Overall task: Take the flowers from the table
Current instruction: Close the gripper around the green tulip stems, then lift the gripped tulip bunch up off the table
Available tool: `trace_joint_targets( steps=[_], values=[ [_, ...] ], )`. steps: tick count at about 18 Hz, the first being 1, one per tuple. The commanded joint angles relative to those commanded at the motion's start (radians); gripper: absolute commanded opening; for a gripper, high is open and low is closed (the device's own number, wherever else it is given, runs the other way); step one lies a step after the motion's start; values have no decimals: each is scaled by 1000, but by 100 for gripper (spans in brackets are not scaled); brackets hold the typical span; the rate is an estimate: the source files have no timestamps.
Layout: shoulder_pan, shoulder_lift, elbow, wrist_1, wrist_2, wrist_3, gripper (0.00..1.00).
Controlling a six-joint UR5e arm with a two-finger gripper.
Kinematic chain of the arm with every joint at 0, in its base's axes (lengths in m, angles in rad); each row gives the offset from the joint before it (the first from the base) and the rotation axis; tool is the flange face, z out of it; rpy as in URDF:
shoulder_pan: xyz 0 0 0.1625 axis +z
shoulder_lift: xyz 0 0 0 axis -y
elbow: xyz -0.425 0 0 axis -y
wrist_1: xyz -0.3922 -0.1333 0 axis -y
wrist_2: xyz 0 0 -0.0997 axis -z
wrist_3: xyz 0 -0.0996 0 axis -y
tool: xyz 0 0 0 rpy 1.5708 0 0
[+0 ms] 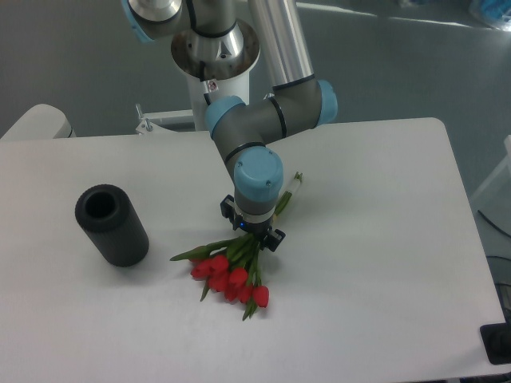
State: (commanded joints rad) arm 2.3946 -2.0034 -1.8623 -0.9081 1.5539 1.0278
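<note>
The flowers (233,279), a bunch of red tulips with green stems and leaves, lie near the middle of the white table (383,239). The heads point to the front left and the stem ends stick out behind the arm to the back right. My gripper (252,236) points straight down over the middle of the stems, right at the leaves. Its fingers show on either side of the stems, open and not closed on them.
A black cylinder (112,225) stands on the table to the left of the flowers, its open end facing up. The arm's base (214,56) stands at the table's back edge.
</note>
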Motion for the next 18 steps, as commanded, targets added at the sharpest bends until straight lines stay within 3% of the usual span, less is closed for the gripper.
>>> trace_joint_targets(
  steps=[2,4,8,13,18],
  values=[
    [0,0,3,0,2,-8,29],
    [2,2,9,0,2,-9,19],
    [5,8,31,0,2,-3,12],
    [12,9,75,-8,6,5,12],
    [17,0,162,-21,9,5,9]
  ],
)
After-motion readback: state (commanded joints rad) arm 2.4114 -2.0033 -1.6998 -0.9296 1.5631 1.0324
